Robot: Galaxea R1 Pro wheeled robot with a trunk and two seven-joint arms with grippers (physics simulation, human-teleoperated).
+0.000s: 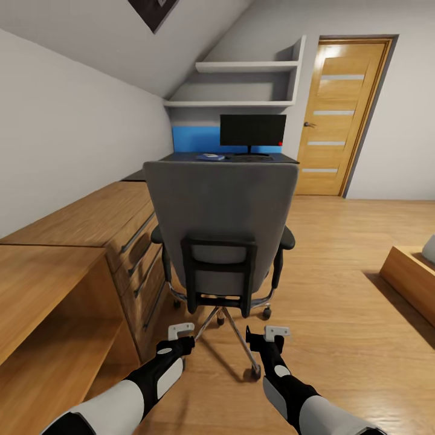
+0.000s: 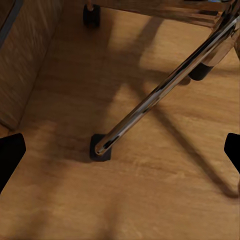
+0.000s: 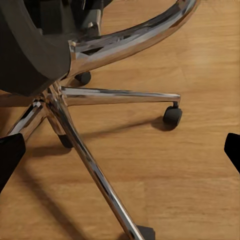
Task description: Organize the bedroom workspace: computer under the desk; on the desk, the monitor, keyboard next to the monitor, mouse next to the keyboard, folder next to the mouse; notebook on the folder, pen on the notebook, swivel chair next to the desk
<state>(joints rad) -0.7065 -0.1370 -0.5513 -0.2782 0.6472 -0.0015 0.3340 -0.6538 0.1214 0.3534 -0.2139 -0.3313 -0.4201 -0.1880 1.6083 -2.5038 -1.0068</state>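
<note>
— Swivel chair (image 1: 222, 226) first: where does it stand?

— It stands on the wood floor (image 1: 338, 290), its grey back turned to the robot, directly in front of both arms. Just to its left runs a light wooden dresser (image 1: 90, 223) with bar handles. The chrome star base (image 3: 75, 125) rests on black castors, and one chrome leg (image 2: 160, 95) stretches toward the robot and ends in a castor (image 2: 100, 149) on the floor.

— And the grippers?

— The left gripper (image 1: 180, 330) hangs low behind the chair, near the base, with nothing between its fingers; in its wrist view the two dark fingertips sit at opposite edges, spread wide over the floor. The right gripper (image 1: 273, 332) is level with it on the other side of that chrome leg, likewise spread apart and empty. Neither touches the chair.

— What lies beyond the chair?

— The black desk (image 1: 181, 158) sits at the far wall, well apart from the chair. The monitor (image 1: 252, 130) stands upright on it, red dot at its lower right corner. Left of the monitor's stand lies the blue folder (image 1: 210, 157), flat on the desk, with something small and pale on top; what that is cannot be told. White shelves (image 1: 241, 84) hang above, and the wooden door (image 1: 341, 115) is shut to the right.
</note>
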